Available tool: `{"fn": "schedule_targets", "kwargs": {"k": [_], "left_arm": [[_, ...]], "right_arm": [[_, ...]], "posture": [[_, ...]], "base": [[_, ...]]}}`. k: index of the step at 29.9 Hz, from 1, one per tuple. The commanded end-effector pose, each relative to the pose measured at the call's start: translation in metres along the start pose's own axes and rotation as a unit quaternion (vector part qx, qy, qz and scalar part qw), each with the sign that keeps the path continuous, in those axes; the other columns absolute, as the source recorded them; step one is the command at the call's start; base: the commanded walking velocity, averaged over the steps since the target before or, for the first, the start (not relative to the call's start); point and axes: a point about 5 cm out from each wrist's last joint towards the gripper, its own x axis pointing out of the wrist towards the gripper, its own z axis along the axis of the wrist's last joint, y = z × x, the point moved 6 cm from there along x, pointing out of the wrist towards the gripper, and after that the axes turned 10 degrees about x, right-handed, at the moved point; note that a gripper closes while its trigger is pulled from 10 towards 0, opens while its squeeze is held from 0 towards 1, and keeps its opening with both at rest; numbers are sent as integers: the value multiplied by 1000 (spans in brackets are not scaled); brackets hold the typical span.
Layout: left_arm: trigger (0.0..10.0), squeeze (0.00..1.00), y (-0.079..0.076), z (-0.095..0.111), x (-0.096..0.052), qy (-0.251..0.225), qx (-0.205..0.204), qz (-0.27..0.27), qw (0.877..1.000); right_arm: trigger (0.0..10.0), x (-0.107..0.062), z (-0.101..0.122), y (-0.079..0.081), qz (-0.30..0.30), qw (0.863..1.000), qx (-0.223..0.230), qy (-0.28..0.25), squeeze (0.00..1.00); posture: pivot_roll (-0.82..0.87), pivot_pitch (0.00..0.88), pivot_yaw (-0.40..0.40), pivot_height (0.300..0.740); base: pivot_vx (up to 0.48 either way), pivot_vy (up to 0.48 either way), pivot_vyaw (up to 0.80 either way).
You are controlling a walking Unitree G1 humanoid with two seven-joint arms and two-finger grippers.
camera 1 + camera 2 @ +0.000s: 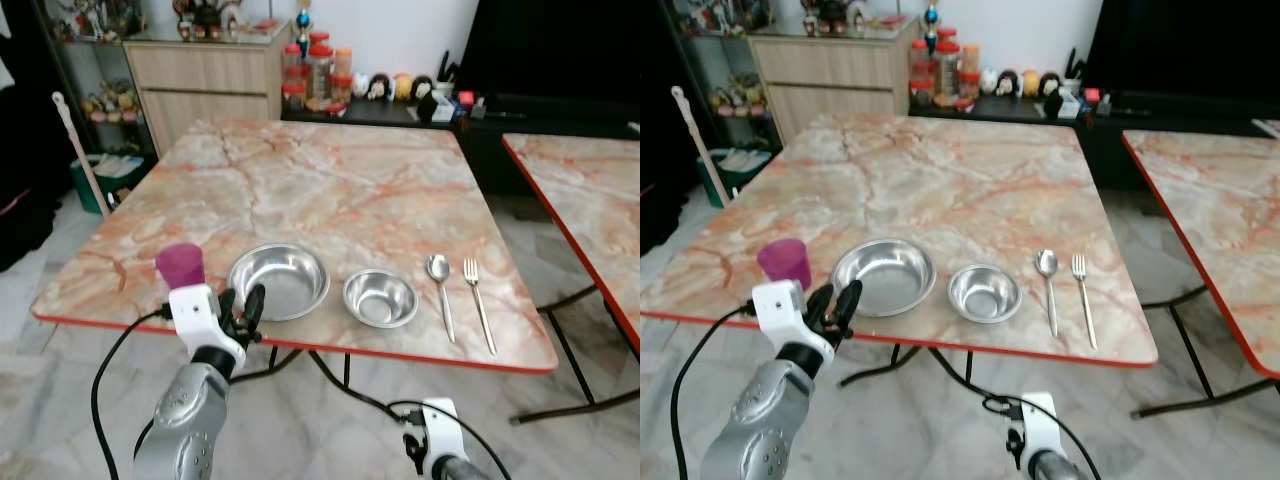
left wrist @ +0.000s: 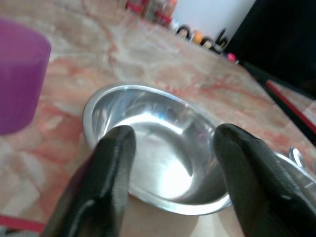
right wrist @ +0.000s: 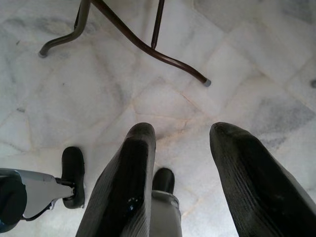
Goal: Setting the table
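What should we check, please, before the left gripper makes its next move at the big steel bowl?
1. left gripper open: ok, fingers apart in the left wrist view.
2. Aligned with the large bowl: ok, at its near rim.
3. Contact with the rim: not yet.
4. purple cup out of the way: cannot tell, it stands close beside the wrist.
5. small bowl, spoon and fork laid out: ok.
6. right gripper out of the way: ok, low, pointing at the floor.

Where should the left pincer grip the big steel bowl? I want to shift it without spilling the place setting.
Pinch the near rim of the large bowl, coming from the table's front edge where the open left pincer hovers. The thin, flared rim suits a two-finger pinch; the purple cup crowds its left.
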Motion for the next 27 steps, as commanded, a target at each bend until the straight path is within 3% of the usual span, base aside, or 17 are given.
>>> {"fn": "schedule_targets", "kwargs": {"k": [1,5,6,11,16,27], "left_arm": [[10000,984,5,-5,3,19,4,17,1000],[10000,984,12,-8,6,40,13,41,998],[10000,0,14,-11,8,49,-3,51,997],[10000,0,19,-18,11,83,-28,87,992],[10000,0,13,-23,17,101,-46,79,991],[10000,0,26,-17,25,107,-39,134,984]], "right_arm": [[10000,0,3,0,0,1000,1,-4,0],[10000,0,2,0,-1,1000,3,-4,0],[10000,0,2,-1,-2,1000,4,-4,0],[10000,0,0,-1,-3,1000,7,-3,0],[10000,0,0,0,0,1000,6,-2,0],[10000,0,1,2,2,1000,13,-4,0]], "posture": [[42,0,-18,732],[42,0,-18,732],[34,0,-12,732],[32,0,-10,732],[23,0,-3,732],[12,0,3,732]], "base": [[0,0,0],[0,0,0],[0,0,0],[0,0,0],[0,0,0],[0,0,0]]}}
